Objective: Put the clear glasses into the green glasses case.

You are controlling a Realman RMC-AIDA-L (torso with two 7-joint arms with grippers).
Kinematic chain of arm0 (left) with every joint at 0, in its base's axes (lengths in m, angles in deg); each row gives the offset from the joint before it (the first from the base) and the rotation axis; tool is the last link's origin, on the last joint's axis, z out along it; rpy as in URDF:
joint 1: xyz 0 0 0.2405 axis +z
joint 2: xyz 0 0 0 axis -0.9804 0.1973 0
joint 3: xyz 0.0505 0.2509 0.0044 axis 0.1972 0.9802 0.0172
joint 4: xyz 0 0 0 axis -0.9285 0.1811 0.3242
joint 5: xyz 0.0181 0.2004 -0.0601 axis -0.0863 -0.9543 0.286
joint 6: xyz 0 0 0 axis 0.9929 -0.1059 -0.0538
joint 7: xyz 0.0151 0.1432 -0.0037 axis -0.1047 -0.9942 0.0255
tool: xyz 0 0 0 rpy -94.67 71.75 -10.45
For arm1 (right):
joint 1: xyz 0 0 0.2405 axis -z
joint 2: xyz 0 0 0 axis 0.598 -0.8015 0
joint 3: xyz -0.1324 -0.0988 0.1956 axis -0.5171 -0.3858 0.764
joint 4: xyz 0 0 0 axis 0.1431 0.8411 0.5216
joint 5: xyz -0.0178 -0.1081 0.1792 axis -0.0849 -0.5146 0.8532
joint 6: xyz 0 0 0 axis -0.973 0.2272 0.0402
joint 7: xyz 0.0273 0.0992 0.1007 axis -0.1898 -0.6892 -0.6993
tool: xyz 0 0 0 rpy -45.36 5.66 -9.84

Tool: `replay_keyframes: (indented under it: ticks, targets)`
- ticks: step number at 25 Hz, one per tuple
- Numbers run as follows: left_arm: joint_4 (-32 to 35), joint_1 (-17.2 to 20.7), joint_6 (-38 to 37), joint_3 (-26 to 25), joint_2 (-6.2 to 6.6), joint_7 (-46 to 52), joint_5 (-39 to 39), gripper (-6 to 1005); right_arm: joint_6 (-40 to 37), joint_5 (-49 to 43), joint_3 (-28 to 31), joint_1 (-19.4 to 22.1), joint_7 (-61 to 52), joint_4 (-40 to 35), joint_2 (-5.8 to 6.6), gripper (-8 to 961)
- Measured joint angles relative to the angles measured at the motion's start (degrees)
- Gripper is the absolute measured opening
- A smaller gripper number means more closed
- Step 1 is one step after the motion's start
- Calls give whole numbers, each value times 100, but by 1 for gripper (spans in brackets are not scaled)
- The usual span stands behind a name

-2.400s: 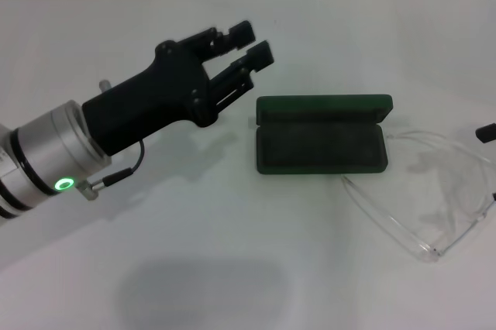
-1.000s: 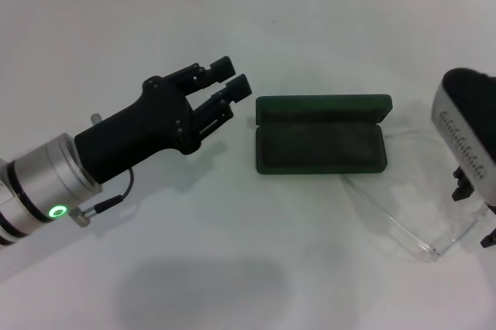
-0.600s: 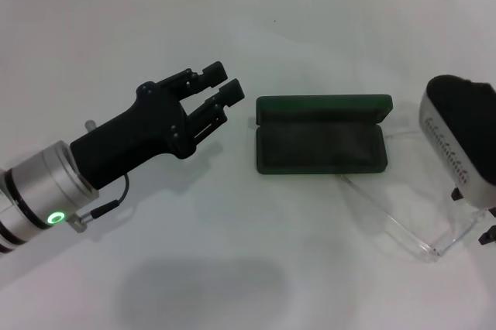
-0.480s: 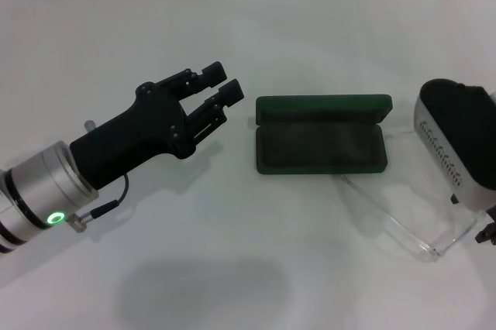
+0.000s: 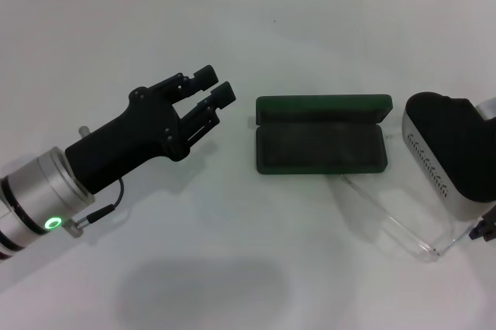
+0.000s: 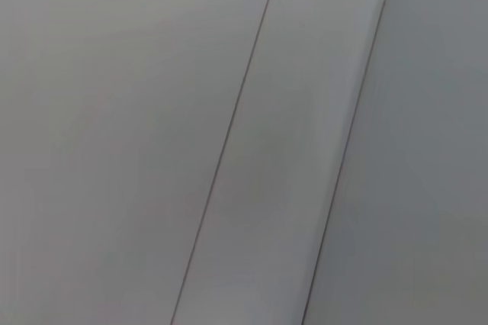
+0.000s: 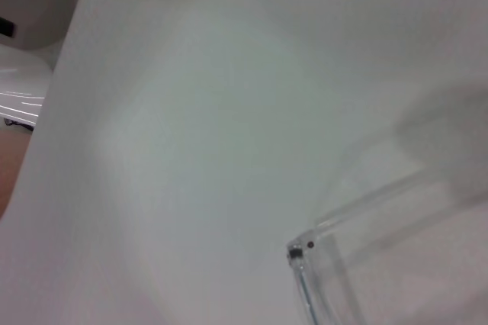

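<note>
Reaching step: your right gripper [image 5: 482, 229] sits low over the clear glasses [image 5: 403, 229], which lie just right of the open green glasses case [image 5: 319, 148]; finger state can't be told. Left gripper [image 5: 213, 90] hovers left, fingers apart. Next: clamp the front frame cleanly.

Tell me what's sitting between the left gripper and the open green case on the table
Nothing. In the head view only bare white table separates the left gripper from the green glasses case, which lies open.
</note>
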Motion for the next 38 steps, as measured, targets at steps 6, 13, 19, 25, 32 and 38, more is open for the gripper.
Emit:
replay_keyframes:
  ticks: [6,13,19,25,32,38]
  targets:
    - [-59,3,-17,0,-6,-14,9,395,-17,-6,-107,-7,-47,41,0,350]
    - [-67,3,-76,0,-7,15,19,396,-52,14,16,60,-117,-158,18,213]
    - [-68,87,-151,-7,-2,31,208,396,-299,358,753,404,200,-874,34,163]
    - [-47,272,-215,-9,7,30,614,395,-499,1244,1891,815,929,-1251,50,123]
    - [-75,261,-257,-80,29,390,778,455,-613,1751,2239,1068,1441,-1137,46,118]
    - [-58,271,-262,-159,21,483,784,456,-909,2794,2917,1365,2159,-980,35,116]
